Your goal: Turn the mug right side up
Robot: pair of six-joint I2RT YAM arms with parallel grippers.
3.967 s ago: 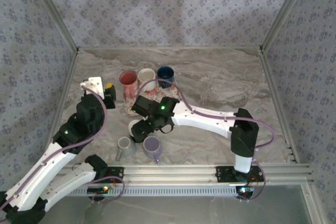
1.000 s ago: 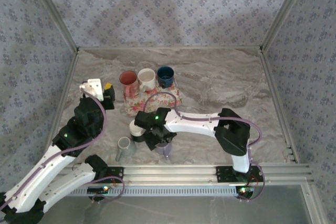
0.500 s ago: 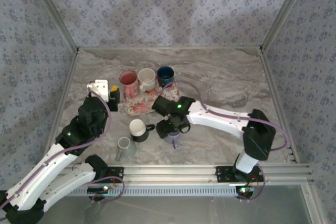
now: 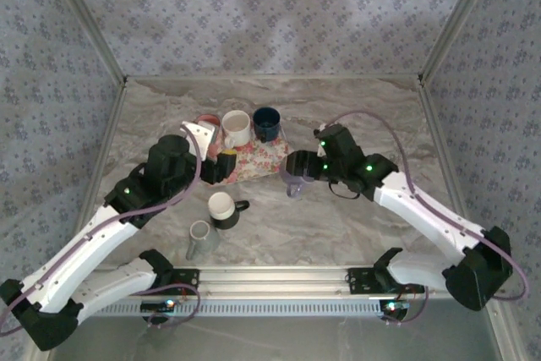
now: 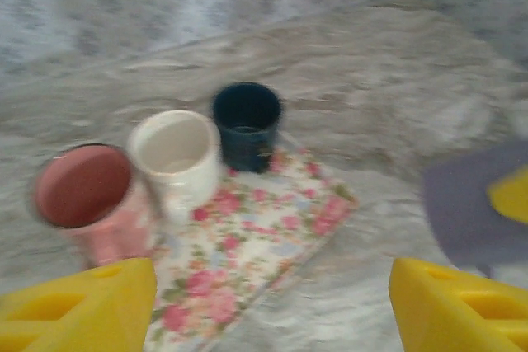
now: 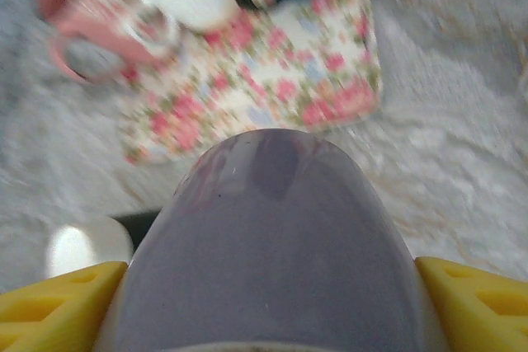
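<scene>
My right gripper [image 4: 297,168] is shut on the lavender mug [image 4: 294,182], held off the table just past the right corner of the floral mat [image 4: 254,158]. In the right wrist view the mug's wall [image 6: 272,245] spans the gap between both yellow fingers [image 6: 58,302], and I cannot tell which way its mouth faces. From the left wrist view the mug [image 5: 466,212] sits at the right edge. My left gripper [image 4: 221,166] hovers open over the mat's near left part, with its yellow fingers [image 5: 82,307] wide apart and nothing between them.
Pink [image 5: 82,191], white [image 5: 175,150] and dark blue [image 5: 246,121] mugs stand upright along the mat's far edge. A black mug with a white inside [image 4: 224,209] and a grey mug [image 4: 201,239] stand near the front rail. Patterned walls enclose the table.
The right arm carried the lavender mug from the front middle back and right to beside the mat. The left arm swung right over the mat and its jaws widened.
</scene>
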